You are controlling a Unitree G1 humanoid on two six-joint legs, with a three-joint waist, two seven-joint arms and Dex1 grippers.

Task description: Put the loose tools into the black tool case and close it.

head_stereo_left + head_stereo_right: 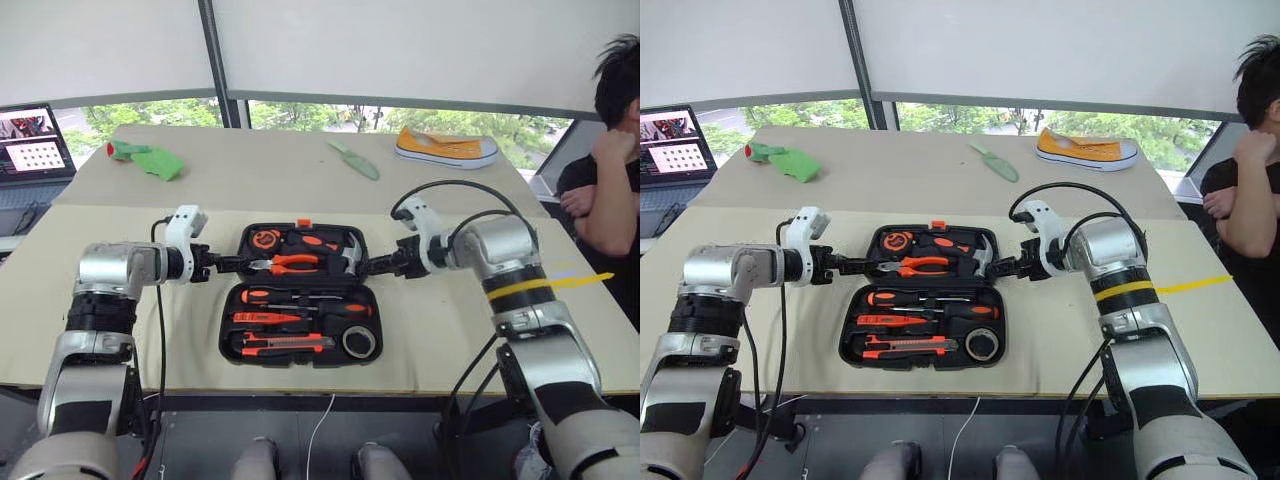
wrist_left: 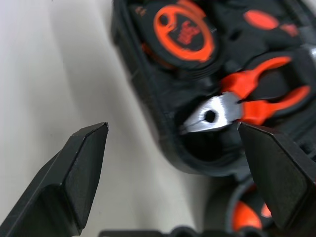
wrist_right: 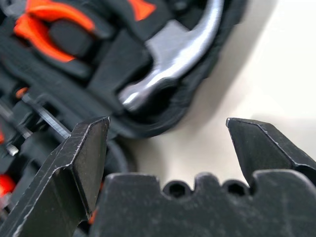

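With fingers spread wide and holding nothing, the left gripper [image 1: 222, 264] and right gripper [image 1: 375, 266] flanked the far half of the open black tool case [image 1: 300, 295], which lay between them.

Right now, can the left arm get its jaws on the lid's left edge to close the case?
Probably yes. The left gripper sits open right at the left edge of the black tool case, one finger over the table, the other over the pliers recess. The case's rim lies between them.
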